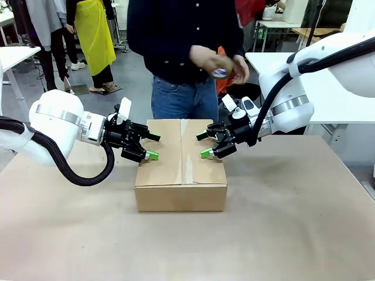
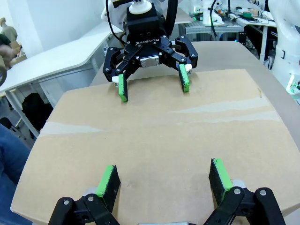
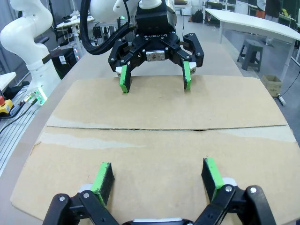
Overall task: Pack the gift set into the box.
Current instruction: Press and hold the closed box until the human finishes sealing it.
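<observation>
Box (image 1: 181, 165) flaps lie folded shut, and the brown carton sits on the desk (image 1: 293, 234) directly between the two tools. At its left side, the left tool (image 1: 153, 146) has its jaws spread wide with nothing between them, its green pads over the left flap's edge. The right tool (image 1: 203, 144) faces it from the opposite side, equally wide open and empty, over the right flap. Beyond the box, past both tools, a person's hands (image 1: 220, 63) hold a small roll.
</observation>
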Action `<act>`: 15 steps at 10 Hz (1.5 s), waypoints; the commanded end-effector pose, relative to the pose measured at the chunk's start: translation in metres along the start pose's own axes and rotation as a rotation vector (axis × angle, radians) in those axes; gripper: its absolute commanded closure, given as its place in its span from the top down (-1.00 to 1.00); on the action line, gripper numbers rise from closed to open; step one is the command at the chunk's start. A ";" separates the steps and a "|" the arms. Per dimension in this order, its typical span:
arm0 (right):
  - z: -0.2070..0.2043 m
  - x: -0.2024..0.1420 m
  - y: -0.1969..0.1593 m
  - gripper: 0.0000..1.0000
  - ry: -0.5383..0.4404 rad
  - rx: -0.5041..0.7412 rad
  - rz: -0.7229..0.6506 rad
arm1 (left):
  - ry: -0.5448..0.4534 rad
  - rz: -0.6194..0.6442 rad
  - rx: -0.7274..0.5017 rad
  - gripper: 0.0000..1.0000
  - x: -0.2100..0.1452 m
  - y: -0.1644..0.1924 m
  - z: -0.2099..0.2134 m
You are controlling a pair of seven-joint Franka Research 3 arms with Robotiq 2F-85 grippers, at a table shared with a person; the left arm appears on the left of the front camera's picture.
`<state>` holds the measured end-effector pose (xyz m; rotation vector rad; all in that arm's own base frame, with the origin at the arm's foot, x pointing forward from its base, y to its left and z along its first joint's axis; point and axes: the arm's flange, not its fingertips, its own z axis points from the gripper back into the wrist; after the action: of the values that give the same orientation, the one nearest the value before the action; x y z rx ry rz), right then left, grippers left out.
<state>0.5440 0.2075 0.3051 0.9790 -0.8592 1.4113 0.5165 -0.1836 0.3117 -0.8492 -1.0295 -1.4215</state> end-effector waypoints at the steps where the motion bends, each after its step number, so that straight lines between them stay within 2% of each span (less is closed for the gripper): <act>1: 0.000 -0.002 0.000 1.00 0.006 -0.003 0.001 | 0.001 -0.013 0.002 1.00 -0.002 -0.001 0.000; 15: 0.000 -0.002 0.000 1.00 0.006 -0.003 0.001 | 0.001 -0.013 0.002 1.00 -0.002 -0.001 0.000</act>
<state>0.5440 0.2075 0.3051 0.9790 -0.8592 1.4114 0.5165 -0.1836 0.3117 -0.8492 -1.0295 -1.4215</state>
